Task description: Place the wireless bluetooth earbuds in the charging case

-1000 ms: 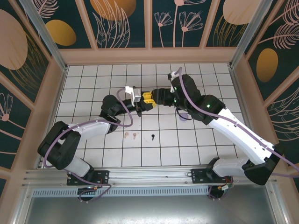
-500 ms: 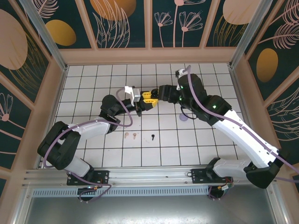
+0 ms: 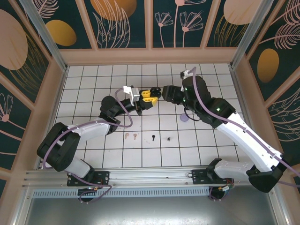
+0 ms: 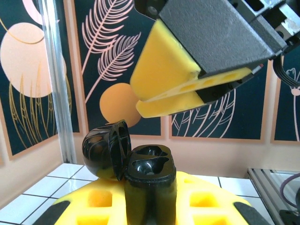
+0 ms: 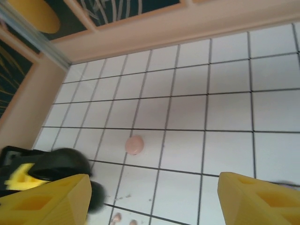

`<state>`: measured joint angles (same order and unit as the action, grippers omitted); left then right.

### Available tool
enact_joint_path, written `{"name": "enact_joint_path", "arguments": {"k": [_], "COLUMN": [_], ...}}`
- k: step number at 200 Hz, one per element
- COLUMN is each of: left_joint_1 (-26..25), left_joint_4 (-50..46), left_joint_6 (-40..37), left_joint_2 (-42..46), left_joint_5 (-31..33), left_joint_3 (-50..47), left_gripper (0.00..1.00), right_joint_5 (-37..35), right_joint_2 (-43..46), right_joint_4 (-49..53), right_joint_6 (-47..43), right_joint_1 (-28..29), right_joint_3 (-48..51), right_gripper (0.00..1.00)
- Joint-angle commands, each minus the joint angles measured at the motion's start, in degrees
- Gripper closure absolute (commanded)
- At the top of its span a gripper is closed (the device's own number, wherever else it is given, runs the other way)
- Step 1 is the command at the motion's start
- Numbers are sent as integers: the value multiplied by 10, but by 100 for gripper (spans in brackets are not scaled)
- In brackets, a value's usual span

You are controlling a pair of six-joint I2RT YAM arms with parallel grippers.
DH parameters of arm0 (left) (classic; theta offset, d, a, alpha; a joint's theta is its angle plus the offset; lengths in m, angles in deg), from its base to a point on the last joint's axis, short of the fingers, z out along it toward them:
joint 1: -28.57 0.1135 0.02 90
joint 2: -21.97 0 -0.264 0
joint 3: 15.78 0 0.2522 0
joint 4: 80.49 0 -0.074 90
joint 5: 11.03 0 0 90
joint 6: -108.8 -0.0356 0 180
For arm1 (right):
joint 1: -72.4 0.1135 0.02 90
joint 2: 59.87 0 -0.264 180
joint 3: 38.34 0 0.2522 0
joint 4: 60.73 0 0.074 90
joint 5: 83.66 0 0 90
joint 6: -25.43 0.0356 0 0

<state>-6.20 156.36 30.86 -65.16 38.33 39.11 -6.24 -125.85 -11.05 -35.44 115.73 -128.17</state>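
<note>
Left gripper [image 4: 149, 202] clamped on the open black charging case [image 4: 149, 165]; right gripper [image 5: 154, 199], at its 3 o'clock, hung spread and empty.

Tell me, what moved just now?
The right gripper pulled back to the right, away from the black charging case clamped in the left gripper. A second black earbud now lies on the tiles, so it probably dropped. The first black earbud and the pink earbuds stayed put.

White tiled table [image 3: 93, 79], dark leaf-patterned wall panels [image 3: 122, 23] around it, metal rail [image 3: 150, 177] along near edge.
</note>
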Motion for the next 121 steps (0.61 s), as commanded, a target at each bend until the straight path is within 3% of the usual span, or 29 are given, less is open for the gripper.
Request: {"name": "enact_joint_path", "arguments": {"k": [1,37,64,121], "left_joint_1": [3,3,3,3], "left_joint_4": [34,-17,-29,-27], "left_joint_6": [-11,-18,-20,-5], "left_joint_2": [22,61,89,122], "left_joint_5": [50,122,144,165], "left_joint_3": [-20,-40,-58,-93], "left_gripper": [100,100,100,100], "right_joint_5": [-6,58,77,75], "right_joint_2": [32,89,122,78], "right_joint_4": [3,-12,-26,-12], "right_joint_6": [35,119,189,242], "right_joint_1": [-36,-65,-8,123], "right_joint_3": [53,190,295,349], "right_gripper": [27,29,34,39]}}
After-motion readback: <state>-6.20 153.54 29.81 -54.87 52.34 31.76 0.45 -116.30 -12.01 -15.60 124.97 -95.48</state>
